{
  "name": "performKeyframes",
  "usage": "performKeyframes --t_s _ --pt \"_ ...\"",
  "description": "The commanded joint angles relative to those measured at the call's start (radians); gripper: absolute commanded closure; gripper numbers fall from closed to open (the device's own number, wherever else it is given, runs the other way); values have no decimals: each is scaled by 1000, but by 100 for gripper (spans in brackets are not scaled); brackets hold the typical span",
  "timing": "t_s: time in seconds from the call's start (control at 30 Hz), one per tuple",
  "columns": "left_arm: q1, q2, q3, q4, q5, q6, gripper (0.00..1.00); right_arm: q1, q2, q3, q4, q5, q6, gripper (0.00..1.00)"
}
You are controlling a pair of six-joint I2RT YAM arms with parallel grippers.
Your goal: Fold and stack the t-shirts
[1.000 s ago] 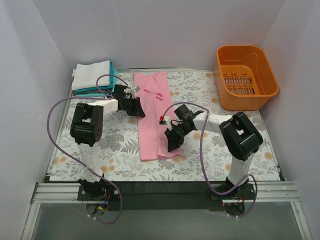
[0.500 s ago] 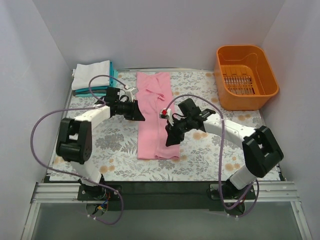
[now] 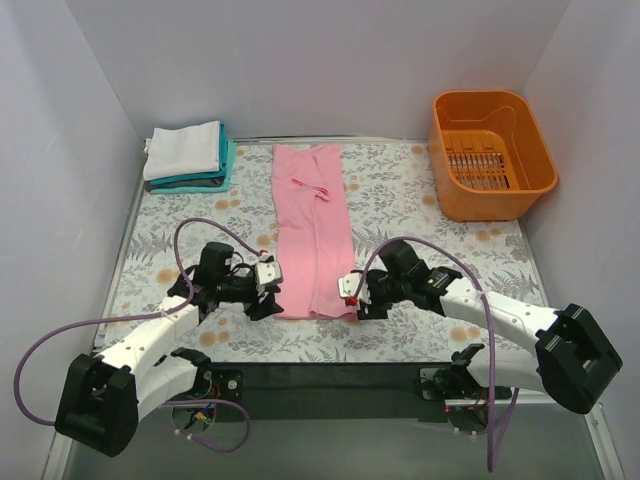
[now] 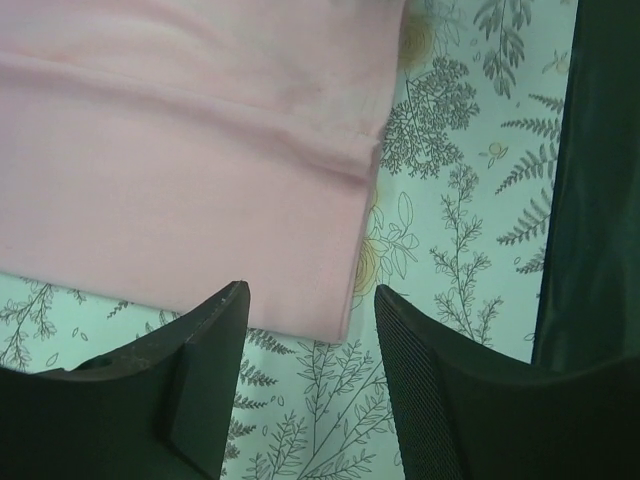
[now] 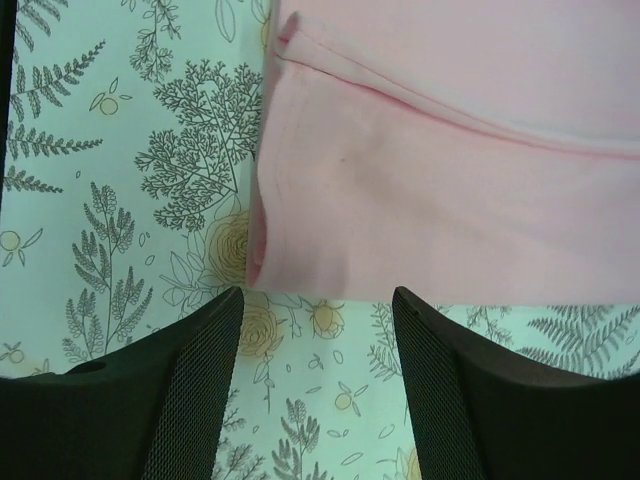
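Note:
The light pink t-shirt (image 3: 312, 230) lies flat as a long narrow strip down the middle of the table. Its near hem (image 4: 200, 230) shows in the left wrist view and again (image 5: 450, 200) in the right wrist view. My left gripper (image 3: 270, 297) sits low at the strip's near left corner, open (image 4: 310, 345), with that corner showing between its fingertips. At the near right corner my right gripper (image 3: 356, 298) is open too (image 5: 315, 325), the hem just beyond its fingertips. A folded white t-shirt (image 3: 184, 150) rests on a folded teal one (image 3: 212, 180) at the back left.
An orange plastic basket (image 3: 540, 165) stands at the back right. The floral tablecloth (image 3: 420, 200) covers the table between white walls. A dark strip (image 3: 330, 365) runs along the near table edge close behind both grippers. Purple cables loop from both arms.
The left arm has drawn back from the middle of the pink strip to its near left corner, and both grippers' jaws have spread wider. The strip now lies straighter.

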Motion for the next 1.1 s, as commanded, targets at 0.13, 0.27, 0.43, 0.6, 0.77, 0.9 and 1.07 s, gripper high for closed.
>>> performKeyframes --t_s 0.13,0.27,0.43,0.6,0.77,0.9,1.07 --pt "-138 60 -45 131 -108 189 54 123 11 -98 246 47 -212 45" --pt "-166 103 -48 138 -105 219 59 142 40 -131 248 44 -237 51" --pt "-193 115 -97 137 -128 253 63 157 63 -160 248 48 -234 56" --pt "-207 196 -123 137 -190 284 65 160 124 -166 248 71 -219 63" --pt "-212 212 -125 132 -198 296 69 171 153 -152 275 104 -206 83" --pt "-215 233 -114 119 -217 313 81 183 198 -129 266 148 -177 99" --pt "-216 232 -91 82 -224 304 100 211 181 -126 228 208 -120 99"
